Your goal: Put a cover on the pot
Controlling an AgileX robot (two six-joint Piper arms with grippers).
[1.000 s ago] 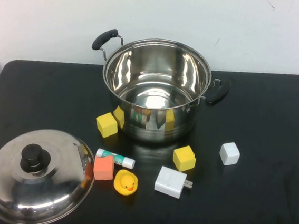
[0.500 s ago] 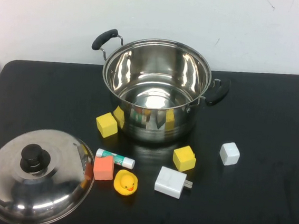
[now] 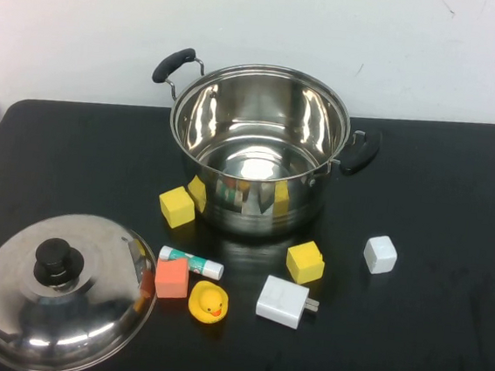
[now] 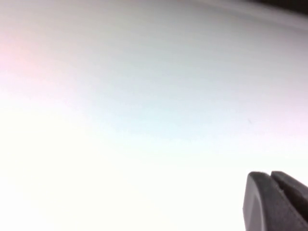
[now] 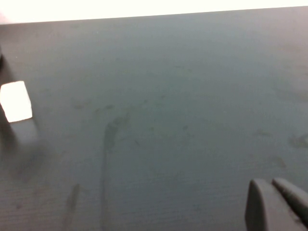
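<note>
Pot [image 3: 258, 147] open, slick domed lid [image 3: 62, 290] wants its knob [image 3: 58, 260] pinched; left gripper [image 4: 276, 202] moving and right gripper [image 5: 276, 204] parked, both jaws closed, empty.

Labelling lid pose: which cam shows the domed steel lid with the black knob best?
High view: the domed steel lid with black knob lies whole on the black table, front-left of the shiny steel pot. Left wrist view shows only the shut left gripper; right wrist view shows table, a white cube and the shut right gripper.
</note>
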